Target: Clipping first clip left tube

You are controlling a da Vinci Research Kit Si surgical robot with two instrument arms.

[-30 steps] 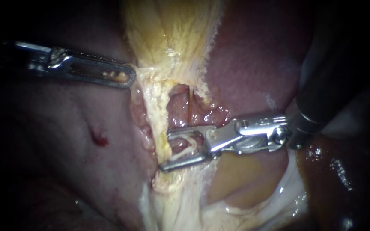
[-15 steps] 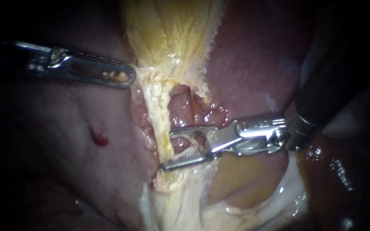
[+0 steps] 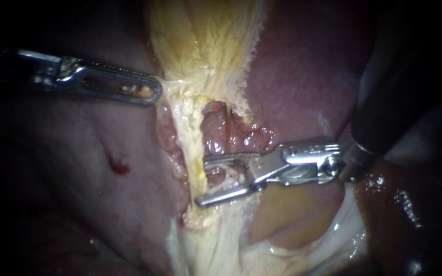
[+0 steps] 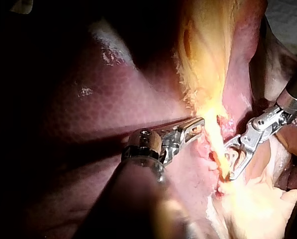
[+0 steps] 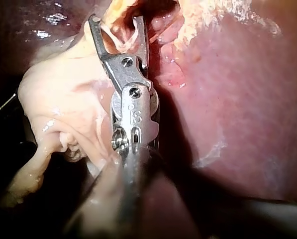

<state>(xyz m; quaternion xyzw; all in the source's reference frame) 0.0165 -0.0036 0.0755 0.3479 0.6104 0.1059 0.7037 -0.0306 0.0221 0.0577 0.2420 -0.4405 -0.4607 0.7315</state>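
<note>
My right instrument point(image 3: 200, 183) comes in from the right, its two jaws open and standing on either side of a pale tube point(image 3: 225, 177) below the opening in the tissue. The right wrist view shows the same: open jaws point(image 5: 116, 21) with a pale V-shaped clip between them. My left instrument point(image 3: 154, 94) reaches in from the left with slotted jaws shut on the whitish edge of the gallbladder point(image 3: 205, 46), holding it taut. In the left wrist view its jaws point(image 4: 199, 124) pinch that edge, and the right instrument point(image 4: 231, 162) lies just beyond.
Dark red liver point(image 3: 303, 76) lies to the right of the gallbladder, and pinkish tissue with a small red spot point(image 3: 118, 166) to the left. A thin orange strand point(image 3: 227, 130) crosses the opening. Pale fatty tissue point(image 3: 216, 240) spreads below the jaws.
The right instrument's open jaws have slid slightly down and to the right along the tube. The left instrument has held still.
</note>
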